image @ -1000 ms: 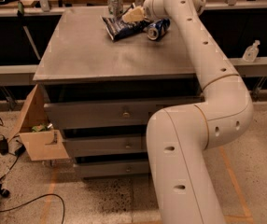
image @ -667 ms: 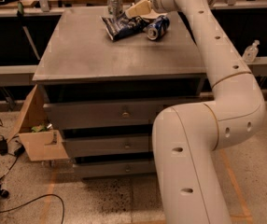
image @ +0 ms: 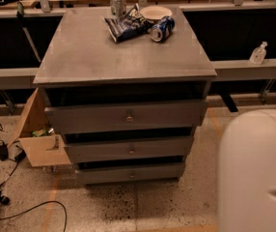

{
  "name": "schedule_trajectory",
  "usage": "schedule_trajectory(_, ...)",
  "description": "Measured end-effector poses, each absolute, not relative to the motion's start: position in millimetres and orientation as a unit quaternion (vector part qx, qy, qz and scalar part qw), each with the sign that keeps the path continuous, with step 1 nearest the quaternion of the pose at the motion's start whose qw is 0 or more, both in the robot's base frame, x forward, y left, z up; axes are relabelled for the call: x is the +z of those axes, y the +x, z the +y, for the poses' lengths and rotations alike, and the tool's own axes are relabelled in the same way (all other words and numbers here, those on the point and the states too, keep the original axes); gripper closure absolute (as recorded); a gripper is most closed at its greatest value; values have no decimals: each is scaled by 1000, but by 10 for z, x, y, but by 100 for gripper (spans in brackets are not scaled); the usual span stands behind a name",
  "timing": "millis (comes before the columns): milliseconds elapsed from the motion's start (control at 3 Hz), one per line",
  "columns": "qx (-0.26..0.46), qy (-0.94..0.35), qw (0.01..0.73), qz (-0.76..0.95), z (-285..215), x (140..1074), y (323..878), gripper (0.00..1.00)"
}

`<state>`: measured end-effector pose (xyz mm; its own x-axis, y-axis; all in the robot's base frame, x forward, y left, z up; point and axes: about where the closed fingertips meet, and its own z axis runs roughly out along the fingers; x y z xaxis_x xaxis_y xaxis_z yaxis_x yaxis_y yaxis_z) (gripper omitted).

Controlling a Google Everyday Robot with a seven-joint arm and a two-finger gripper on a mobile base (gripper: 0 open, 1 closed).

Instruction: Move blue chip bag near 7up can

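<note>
Jaws unseen; one blue chip bag [image: 127, 27] (beside one 7up can [image: 118, 3]).

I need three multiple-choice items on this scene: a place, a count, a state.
1. Where is the blue chip bag? A in a drawer; B on the floor; C on the cabinet top, beside the 7up can.
2. How many drawer fronts has the cabinet? A one; B three; C five.
3. How is the blue can placed? A on its side; B upright; C crushed flat.
Answers: C, it lies by that can; B, three fronts show; A, its side rests on the top. The gripper is out of view; only white arm parts show lower and upper right.
</note>
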<state>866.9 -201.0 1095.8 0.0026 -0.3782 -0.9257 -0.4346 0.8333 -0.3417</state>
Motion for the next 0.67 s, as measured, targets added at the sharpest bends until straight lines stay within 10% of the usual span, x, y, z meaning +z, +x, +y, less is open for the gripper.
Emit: schedule_trajectory(667, -86, -202, 719, 659, -2949, 12209, 7745, 0)
